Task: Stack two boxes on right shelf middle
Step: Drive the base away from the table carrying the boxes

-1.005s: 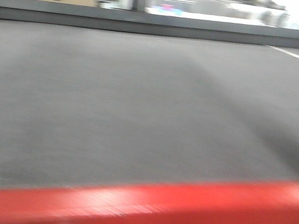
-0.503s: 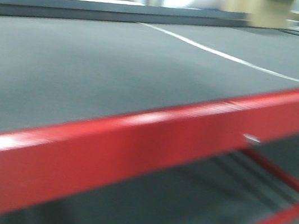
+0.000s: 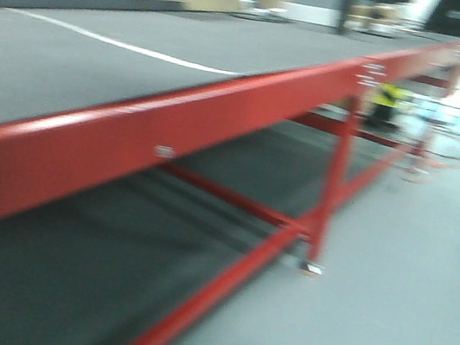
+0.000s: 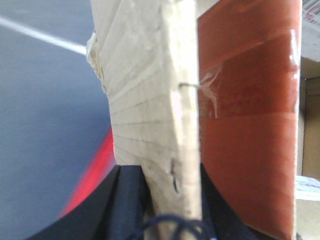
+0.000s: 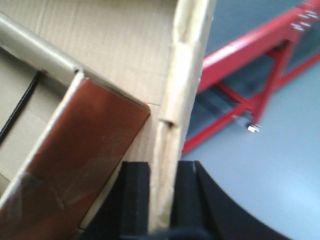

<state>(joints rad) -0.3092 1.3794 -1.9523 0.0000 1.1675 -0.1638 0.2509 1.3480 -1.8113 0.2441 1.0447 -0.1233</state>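
A brown cardboard box fills both wrist views. In the left wrist view my left gripper [image 4: 172, 200] is shut on the box's pale side wall [image 4: 150, 100], with a brown taped flap [image 4: 250, 125] to its right. In the right wrist view my right gripper [image 5: 162, 200] is shut on the opposite wall [image 5: 182, 75], with the box's open inside and a taped flap [image 5: 80, 160] to the left. The steel shelf is out of view. The front view shows neither box nor grippers.
A long red-framed workbench [image 3: 222, 110] with a grey top runs from the left foreground to the far right, with a leg and caster [image 3: 313, 265]. Grey floor [image 3: 403, 296] lies to its right. Its red frame also shows in the right wrist view [image 5: 250, 65].
The front view has swung to the right: first only the bench top and its red edge showed, now the bench's side, legs and the floor beside it show.
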